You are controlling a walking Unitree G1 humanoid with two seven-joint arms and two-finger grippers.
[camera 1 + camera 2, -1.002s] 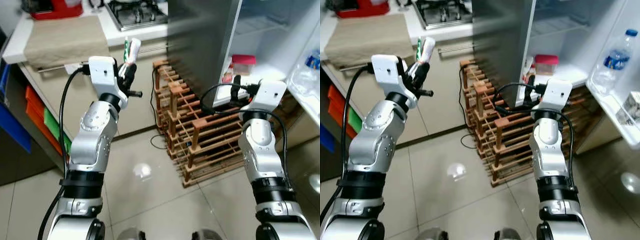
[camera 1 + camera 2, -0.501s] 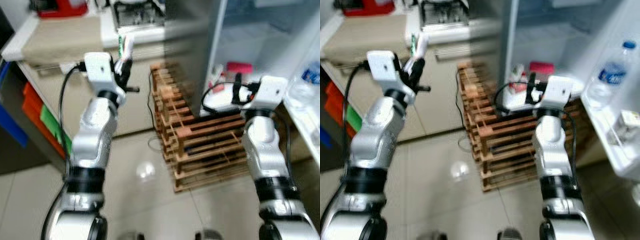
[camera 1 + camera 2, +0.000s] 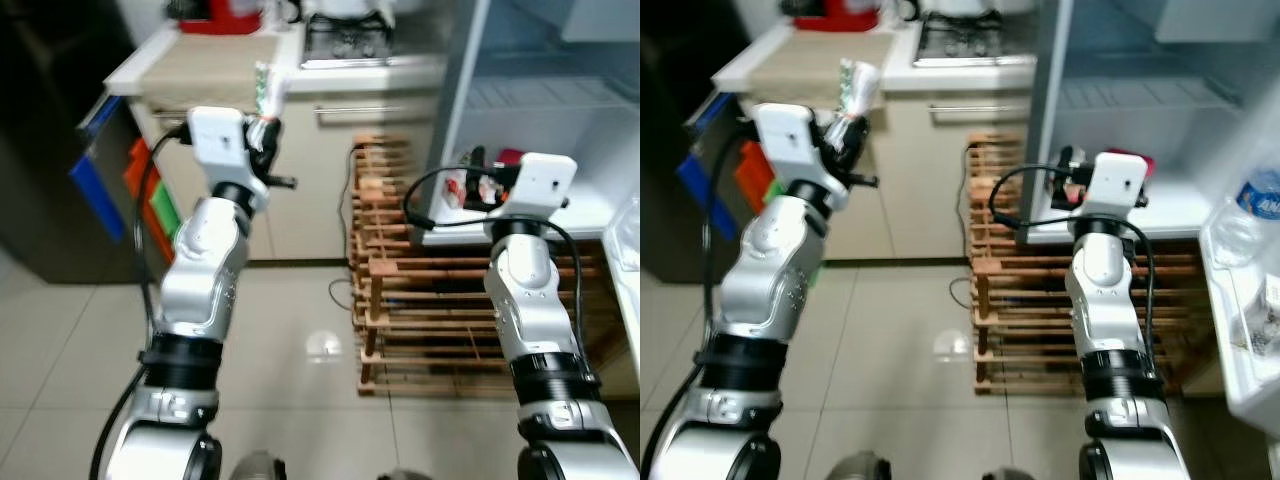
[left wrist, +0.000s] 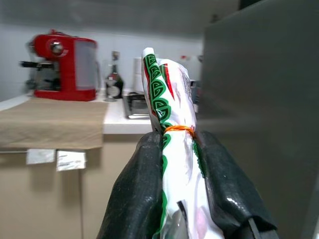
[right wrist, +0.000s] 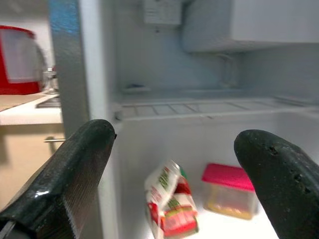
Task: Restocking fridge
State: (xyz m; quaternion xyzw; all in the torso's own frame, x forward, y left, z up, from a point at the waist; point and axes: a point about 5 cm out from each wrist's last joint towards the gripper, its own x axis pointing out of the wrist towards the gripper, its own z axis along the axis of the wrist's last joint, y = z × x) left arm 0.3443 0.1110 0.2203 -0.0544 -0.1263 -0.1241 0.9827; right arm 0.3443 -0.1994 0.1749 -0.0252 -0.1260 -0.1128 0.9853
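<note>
My left gripper (image 3: 263, 140) is raised in front of the kitchen counter, shut on a green, white and red packet (image 4: 169, 99) tied with an orange band. The packet's top (image 3: 856, 84) sticks up above the fingers (image 4: 137, 194). My right gripper (image 5: 174, 164) stands open with nothing between its fingers (image 5: 75, 169), held up before the open fridge (image 3: 530, 215). On the fridge's lower shelf lie a similar packet (image 5: 169, 204) and a pink-lidded box (image 5: 232, 196). A wire shelf (image 5: 199, 107) runs above them.
A wooden rack (image 3: 420, 290) stands on the tiled floor under the fridge opening. The counter (image 3: 215, 55) carries a beige cloth, a stove (image 3: 345, 40) and a red coffee machine (image 4: 62, 67). A water bottle (image 3: 1250, 215) sits in the fridge door at right. A dark cabinet (image 3: 50, 150) stands at left.
The whole picture has shifted, so the camera moved: the fridge and rack now lie more squarely ahead and the dark cabinet has come into view. Both arms have moved a little too.
</note>
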